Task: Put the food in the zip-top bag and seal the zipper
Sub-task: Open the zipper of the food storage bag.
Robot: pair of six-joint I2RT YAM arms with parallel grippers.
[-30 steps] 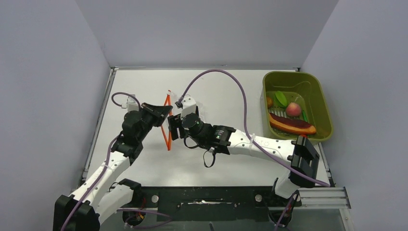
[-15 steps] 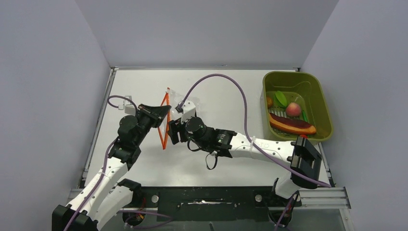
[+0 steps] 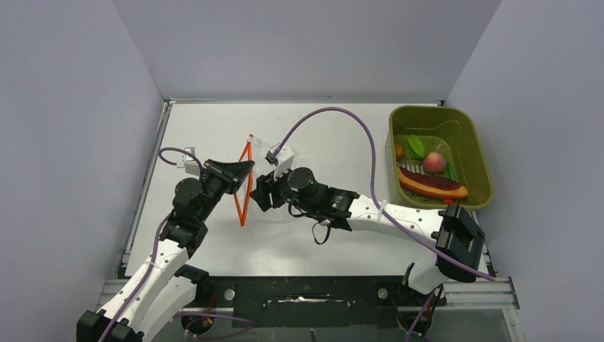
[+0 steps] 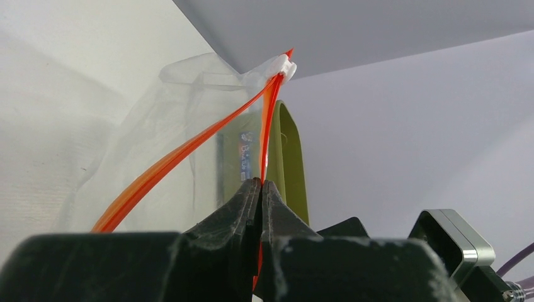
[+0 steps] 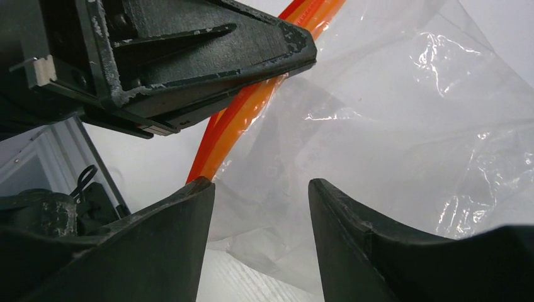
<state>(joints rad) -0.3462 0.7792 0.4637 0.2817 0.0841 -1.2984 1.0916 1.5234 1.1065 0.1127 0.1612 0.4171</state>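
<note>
The left gripper's (image 4: pixel 260 189) jaws are pinched together on the zipper (image 3: pixel 246 182), holding the one zip-top bag (image 5: pixel 409 126) up over the middle of the table. The right gripper's (image 5: pixel 261 189) jaws stand apart, right by the bag's clear skin, at 3 o'clock from the strip. The bag looks light, floppy and slippery, so the stiffer strip is the best place to grab. The food (image 3: pixel 431 184), at least four pieces, lies in the one green tub (image 3: pixel 427 109) at 2 o'clock.

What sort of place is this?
Probably a robot test booth: plain grey walls around a white table, two robot arms bolted at its edge, toy food in a green tub.
</note>
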